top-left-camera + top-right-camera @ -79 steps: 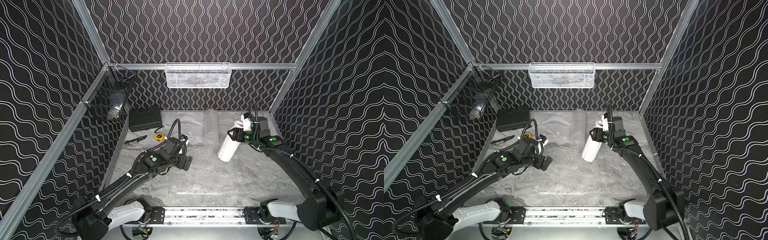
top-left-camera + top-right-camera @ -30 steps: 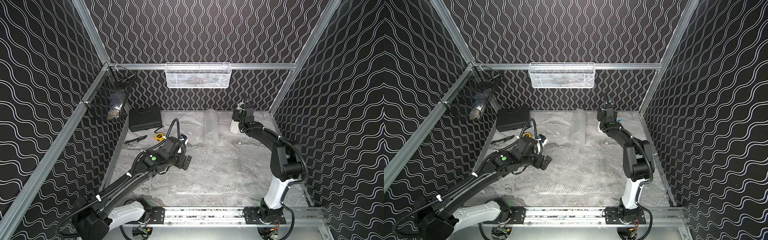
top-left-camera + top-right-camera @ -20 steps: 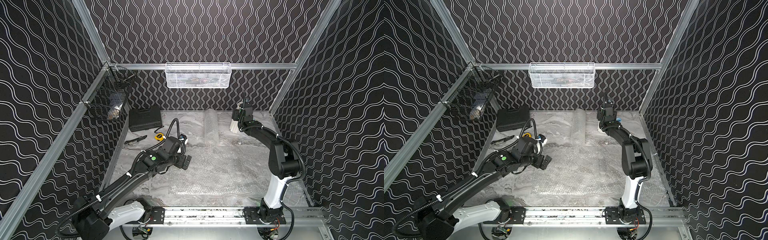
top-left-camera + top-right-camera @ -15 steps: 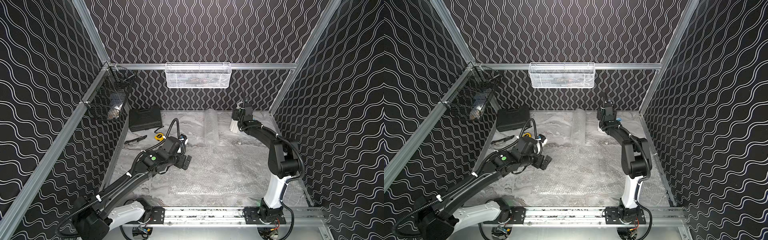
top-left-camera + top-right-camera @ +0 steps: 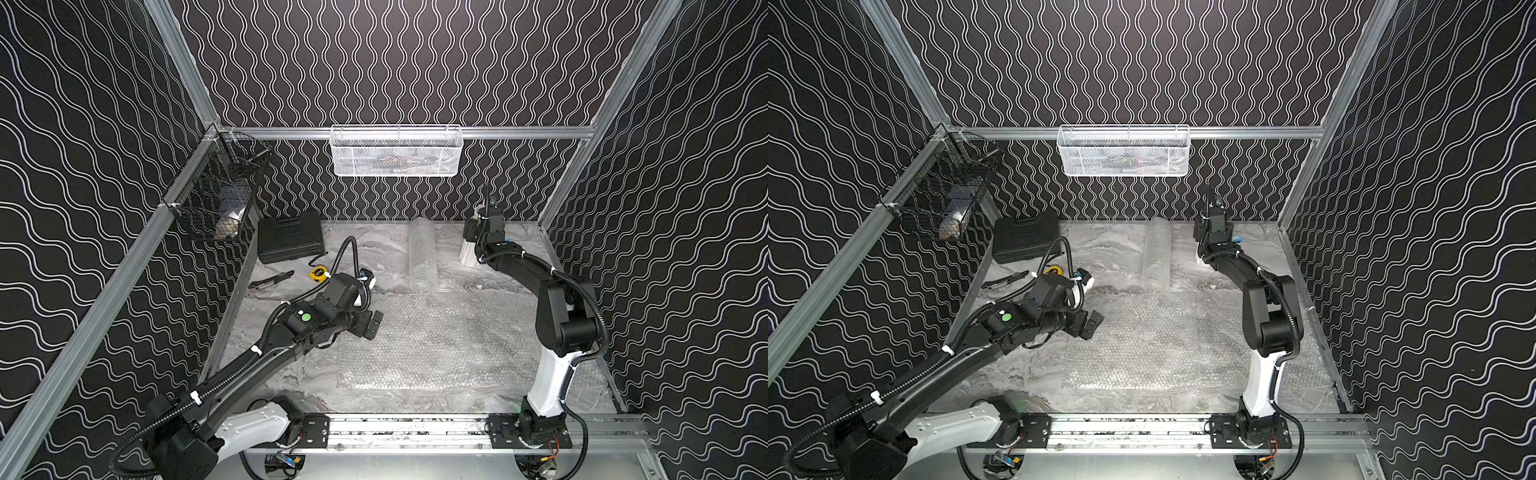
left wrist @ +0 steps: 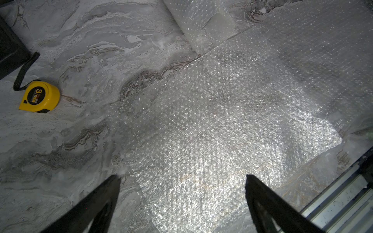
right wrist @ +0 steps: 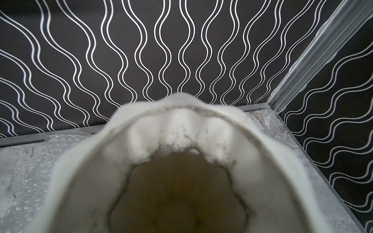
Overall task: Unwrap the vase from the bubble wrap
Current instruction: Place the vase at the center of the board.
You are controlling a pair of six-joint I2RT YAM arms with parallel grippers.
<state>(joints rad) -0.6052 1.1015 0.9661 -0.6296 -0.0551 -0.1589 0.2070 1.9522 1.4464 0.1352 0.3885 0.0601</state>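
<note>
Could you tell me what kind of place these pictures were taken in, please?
Most likely a lab-built robot work cell: the left arm and right arm are bolted to an aluminium rail, patterned walls in an aluminium frame close it in, and bubble wrap lies on a marble-look tabletop.

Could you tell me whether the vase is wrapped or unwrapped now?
Unwrapped: the vase shows bare white walls, and the bubble wrap lies spread flat on the table.
</note>
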